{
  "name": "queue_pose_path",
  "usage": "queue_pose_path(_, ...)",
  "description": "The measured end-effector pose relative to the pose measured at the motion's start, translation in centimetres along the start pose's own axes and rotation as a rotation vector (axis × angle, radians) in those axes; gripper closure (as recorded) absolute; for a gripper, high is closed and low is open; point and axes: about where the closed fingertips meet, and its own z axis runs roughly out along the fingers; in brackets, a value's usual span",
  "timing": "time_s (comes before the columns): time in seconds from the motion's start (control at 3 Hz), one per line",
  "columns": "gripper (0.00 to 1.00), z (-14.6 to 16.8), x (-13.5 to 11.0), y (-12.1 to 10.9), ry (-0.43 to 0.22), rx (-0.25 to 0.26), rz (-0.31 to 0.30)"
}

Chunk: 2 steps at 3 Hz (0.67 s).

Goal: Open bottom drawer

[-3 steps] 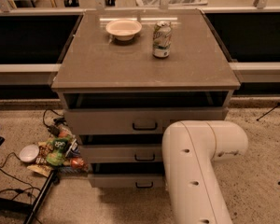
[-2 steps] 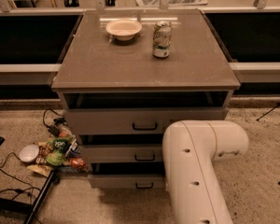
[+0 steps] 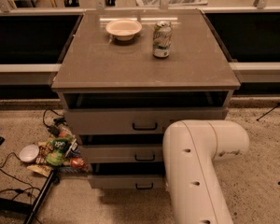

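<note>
The grey cabinet [image 3: 144, 73] stands in the middle of the camera view with three drawers. The bottom drawer [image 3: 126, 181] is the lowest and narrowest front, with a small black bar handle [image 3: 144, 186]; a dark gap shows above its panel. Above it sit the middle drawer [image 3: 122, 153] and the wider top drawer [image 3: 144, 120]. My white arm [image 3: 196, 167] rises from the bottom edge at the right and covers the right ends of the two lower drawers. The gripper itself is out of view.
On the cabinet top rest a pale bowl [image 3: 124, 29] and a drink can [image 3: 162, 39]. A pile of snack packets [image 3: 58, 148] and a small white dish [image 3: 28, 153] lie on the floor at the left, with black cables [image 3: 9, 190]. Dark shelving runs behind.
</note>
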Motion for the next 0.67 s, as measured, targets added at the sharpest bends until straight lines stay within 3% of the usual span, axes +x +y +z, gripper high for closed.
queue_pose_path(0.67, 0.06, -0.09, -0.01, -0.01, 0.000, 0.000, 0.000)
